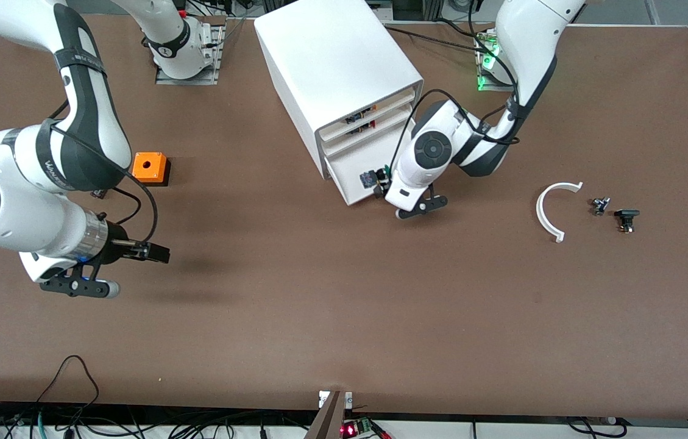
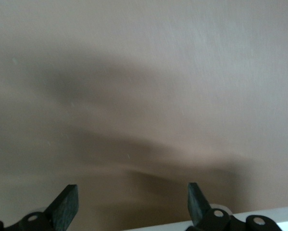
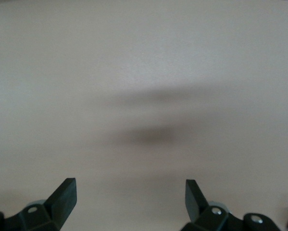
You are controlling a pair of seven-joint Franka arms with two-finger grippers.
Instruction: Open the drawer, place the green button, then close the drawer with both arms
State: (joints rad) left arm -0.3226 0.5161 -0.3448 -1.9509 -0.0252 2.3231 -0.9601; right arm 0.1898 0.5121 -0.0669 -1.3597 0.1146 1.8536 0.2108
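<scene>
The white cabinet [image 1: 331,67] stands at the back middle of the table. The plain front of its lowest drawer [image 1: 353,183] stands well ahead of the cabinet's front. My left gripper [image 1: 379,185] is at that drawer's front, fingers open and empty [image 2: 131,199], with a white edge [image 2: 259,219] just beside them. A small dark bluish thing with a green spot, part of this gripper, shows over the open drawer. My right gripper [image 1: 156,252] hangs open and empty [image 3: 129,197] over bare table at the right arm's end.
An orange box with a hole [image 1: 149,167] sits near the right arm. A white curved piece [image 1: 546,213] and two small black parts [image 1: 599,205] [image 1: 626,218] lie toward the left arm's end. The two upper drawers [image 1: 359,121] show small dark parts.
</scene>
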